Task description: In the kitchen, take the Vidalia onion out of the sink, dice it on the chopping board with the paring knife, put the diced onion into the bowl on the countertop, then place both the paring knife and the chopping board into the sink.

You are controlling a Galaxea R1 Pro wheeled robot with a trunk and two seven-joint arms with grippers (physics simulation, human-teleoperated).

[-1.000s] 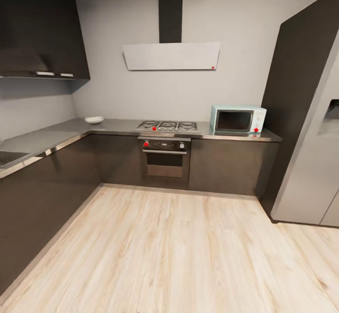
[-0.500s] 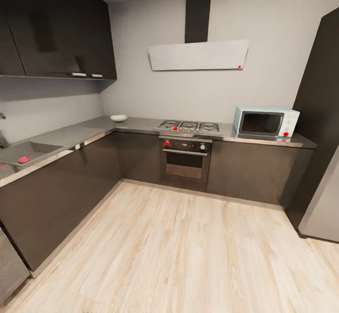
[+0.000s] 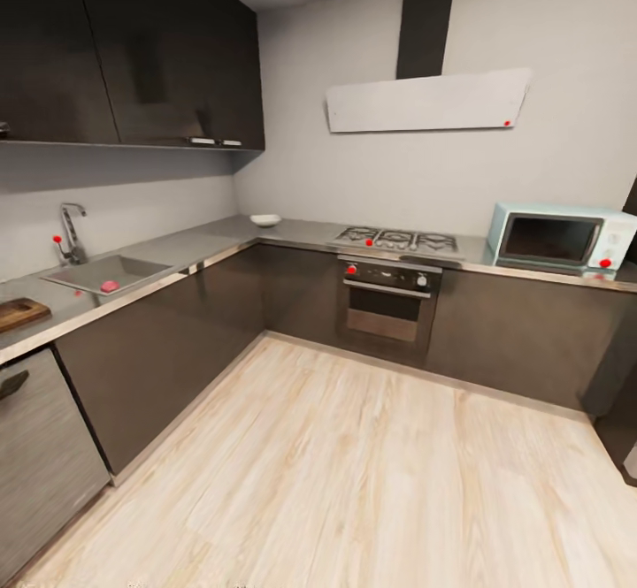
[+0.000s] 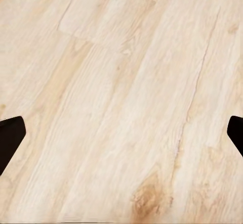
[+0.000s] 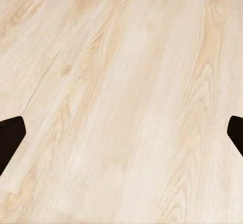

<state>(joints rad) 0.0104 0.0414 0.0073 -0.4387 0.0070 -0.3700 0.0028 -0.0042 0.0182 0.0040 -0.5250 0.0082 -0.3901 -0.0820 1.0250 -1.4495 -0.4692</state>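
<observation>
Pinkish Vidalia onion [image 3: 109, 286] in sink [image 3: 133, 267], newly in view (camera turned); both end effectors spread wide.

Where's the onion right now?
In the head view, the Vidalia onion lies in the sink on the left-hand countertop, near the tap, with the chopping board further left.

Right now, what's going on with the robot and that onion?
Left gripper and right gripper open, empty, over wooden floor. Vidalia onion in sink. Chopping board beside it. Nothing blocking.
</observation>
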